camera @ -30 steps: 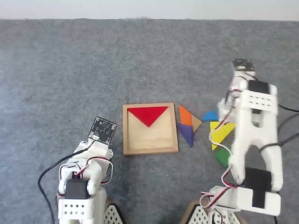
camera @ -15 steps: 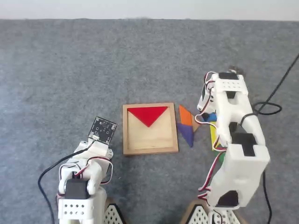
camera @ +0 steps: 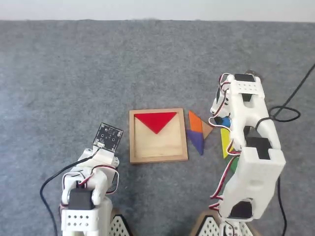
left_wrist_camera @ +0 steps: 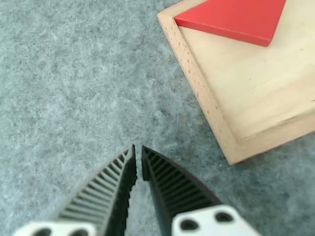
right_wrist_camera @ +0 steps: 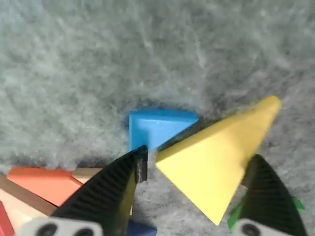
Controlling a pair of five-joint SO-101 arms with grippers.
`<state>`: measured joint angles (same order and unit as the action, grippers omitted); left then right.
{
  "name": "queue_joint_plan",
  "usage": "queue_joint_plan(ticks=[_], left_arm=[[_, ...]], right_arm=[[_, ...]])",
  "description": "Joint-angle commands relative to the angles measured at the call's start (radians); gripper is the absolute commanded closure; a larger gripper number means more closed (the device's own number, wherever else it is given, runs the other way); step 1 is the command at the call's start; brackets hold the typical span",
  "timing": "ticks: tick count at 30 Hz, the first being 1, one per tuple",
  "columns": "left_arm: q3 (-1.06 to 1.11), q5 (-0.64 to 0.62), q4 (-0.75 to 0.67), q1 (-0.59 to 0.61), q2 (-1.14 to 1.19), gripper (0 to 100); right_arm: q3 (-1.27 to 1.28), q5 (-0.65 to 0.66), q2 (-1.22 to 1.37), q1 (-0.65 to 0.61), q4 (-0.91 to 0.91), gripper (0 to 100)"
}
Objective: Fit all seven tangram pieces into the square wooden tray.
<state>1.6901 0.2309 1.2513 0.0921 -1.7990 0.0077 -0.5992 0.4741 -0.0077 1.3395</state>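
The square wooden tray lies mid-table with a red triangle along its far side. Orange, purple and plain wood pieces lie just right of it. The right arm hangs over the blue, yellow and green pieces. My right gripper is open, its fingers straddling the yellow triangle; one fingertip sits by the blue triangle. My left gripper is shut and empty, over carpet near the tray's corner.
Grey carpet covers the whole table. The left arm rests at the near left, short of the tray. A black cable loops beside the right arm. Open carpet lies beyond the tray and to its left.
The right arm swung from the right edge leftward over the loose pieces, then edged slightly right. The left arm stayed put.
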Motion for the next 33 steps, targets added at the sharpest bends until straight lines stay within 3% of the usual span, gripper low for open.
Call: queue_joint_plan(ticks=[1,11,16,20,33], left_arm=[[-0.008,0.008,0.005,0.005,-0.023,98],[-0.008,0.008,0.005,0.005,-0.023,98],[-0.008,0.008,0.005,0.005,-0.023,98],[-0.008,0.008,0.005,0.005,-0.023,98],[-0.008,0.008,0.005,0.005,-0.023,98]], right_arm=[[0.005,0.0,0.028,0.025,0.045,71.0],[0.005,0.044,0.033,0.016,0.076,71.3],[0.005,0.133,0.054,-0.039,0.071,71.9],[0.0,0.14,0.038,-0.036,0.062,82.3],[0.091,0.296,-0.394,-0.047,-0.004,83.7]])
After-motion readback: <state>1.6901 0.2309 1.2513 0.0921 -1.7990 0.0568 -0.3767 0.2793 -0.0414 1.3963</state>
